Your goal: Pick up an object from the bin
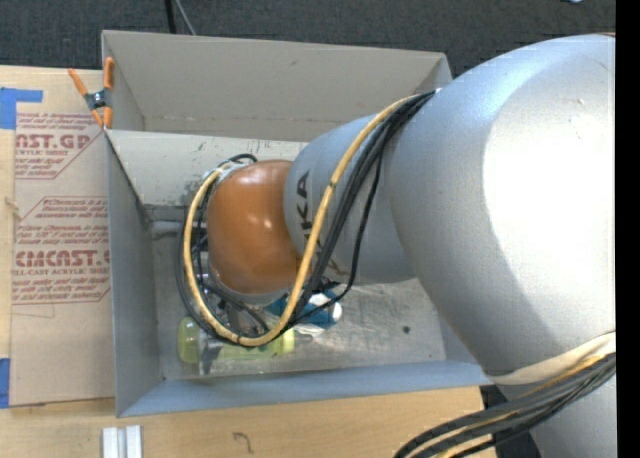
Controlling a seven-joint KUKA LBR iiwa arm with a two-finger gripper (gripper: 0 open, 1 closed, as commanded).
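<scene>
Lying just beside end effector (232, 318), at bin (300, 384) front wall: yellow-green object (192, 340).

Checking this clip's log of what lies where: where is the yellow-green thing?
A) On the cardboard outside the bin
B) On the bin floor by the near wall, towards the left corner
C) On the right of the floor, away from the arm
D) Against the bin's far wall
B: the yellow-green thing lies on the floor of the bin along the near wall, towards the left corner, just below the arm's orange cover.
</scene>
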